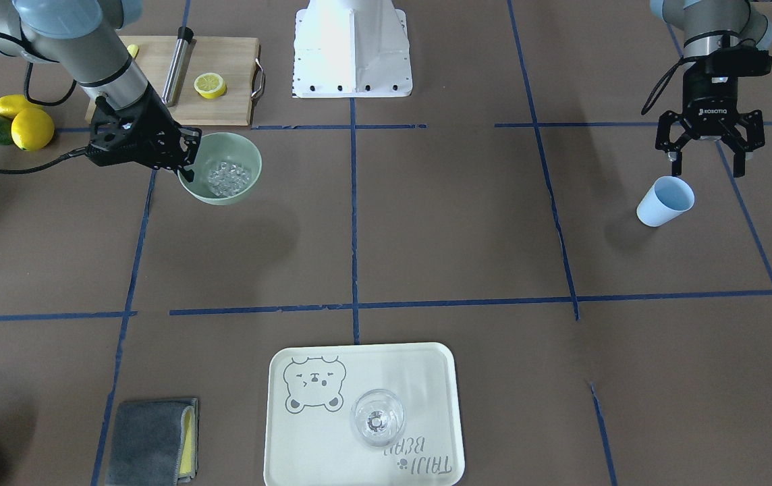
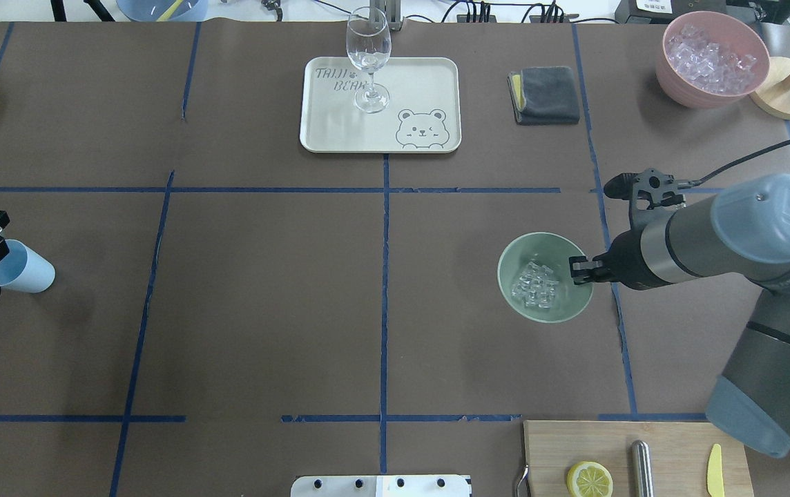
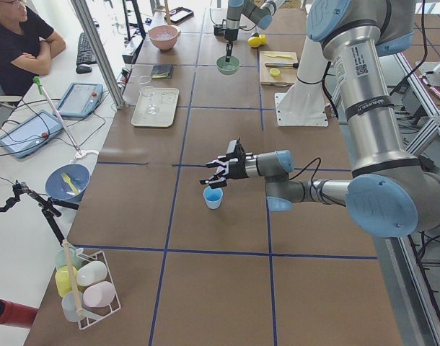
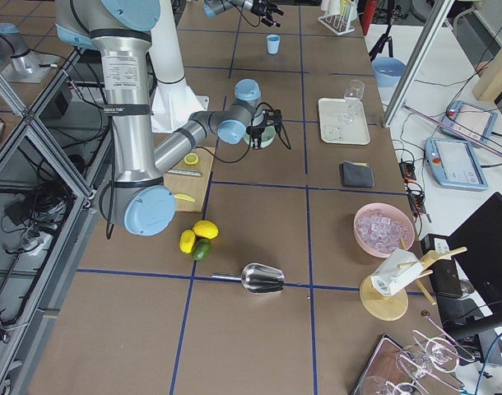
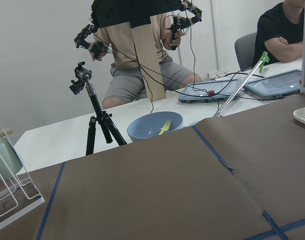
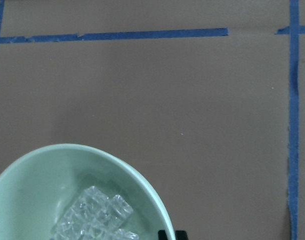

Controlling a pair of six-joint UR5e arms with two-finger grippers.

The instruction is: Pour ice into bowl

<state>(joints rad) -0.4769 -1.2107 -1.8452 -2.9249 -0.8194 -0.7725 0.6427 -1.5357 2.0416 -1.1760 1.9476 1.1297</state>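
The pale mint-green bowl (image 1: 227,146) holds a small heap of clear ice cubes (image 1: 227,177). My right gripper (image 1: 185,156) is shut on the bowl's rim and holds it slightly tilted, seemingly just above the table, since its shadow lies apart from it. The overhead view shows the bowl (image 2: 540,246), the ice (image 2: 535,284) and the right gripper (image 2: 579,269). The right wrist view shows the bowl (image 6: 52,170) and the ice (image 6: 95,215). My left gripper (image 1: 705,162) is open and empty just above an upright light-blue cup (image 1: 665,200).
A cream tray (image 2: 422,83) with a wine glass (image 2: 369,59) stands at the far middle, next to a grey cloth (image 2: 543,93). A pink bowl of ice (image 2: 675,72) is at the far right. The cutting board (image 2: 671,438) with a lemon slice (image 2: 589,479) lies near my base.
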